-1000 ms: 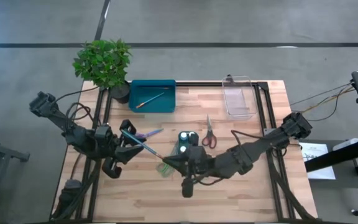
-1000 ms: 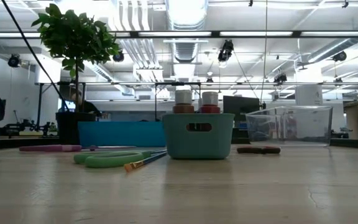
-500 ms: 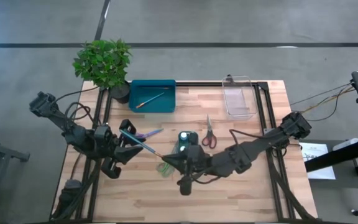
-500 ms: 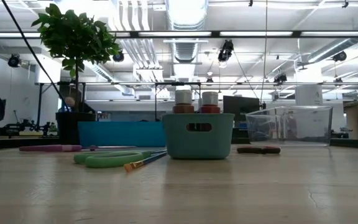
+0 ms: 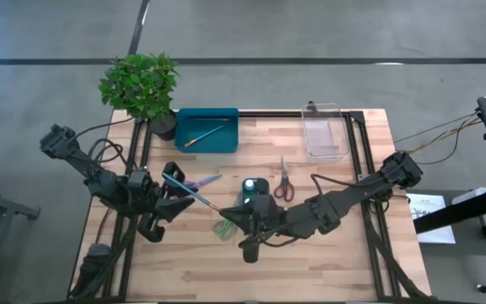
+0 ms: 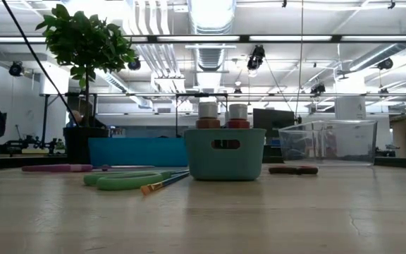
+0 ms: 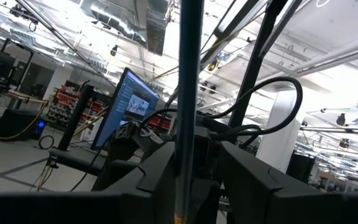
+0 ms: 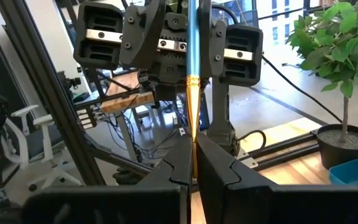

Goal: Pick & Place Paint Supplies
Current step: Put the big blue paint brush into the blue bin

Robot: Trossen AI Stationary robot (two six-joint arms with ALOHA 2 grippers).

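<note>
A thin brush (image 5: 194,198) with a blue handle, gold ferrule and orange end hangs level in the air between my two grippers, above the table's middle. My left gripper (image 5: 180,192) is partly open around its handle. My right gripper (image 5: 224,218) is shut on its orange end. The two point at each other. White-capped pots (image 6: 208,109) stand in a small teal basket (image 6: 224,154). Green scissors (image 6: 125,180), purple scissors (image 5: 201,181) and red scissors (image 5: 283,182) lie flat on the table. Neither gripper shows in the low view. My left gripper (image 7: 194,163) has the blue handle (image 7: 187,112) between its two fingers, coming level from the table's left, with the fingers across the brush. The handle's free end (image 5: 166,176) sticks out past them. My right gripper (image 8: 193,163) pinches the orange end (image 8: 192,140) below the gold ferrule (image 8: 191,81), level from the table's right. The brush is lifted clear.
A teal tray (image 5: 207,129) holding another brush and a clear tray (image 5: 325,132) sit at the far edge, and a potted plant (image 5: 142,84) at the far left corner. In the low view a brush (image 6: 162,184) lies by the green scissors. Bare wood shows along the near edge.
My right gripper has crept a little toward the table's far side, and its arm now covers more of the small basket. The brush and my left gripper have stayed where they were.
</note>
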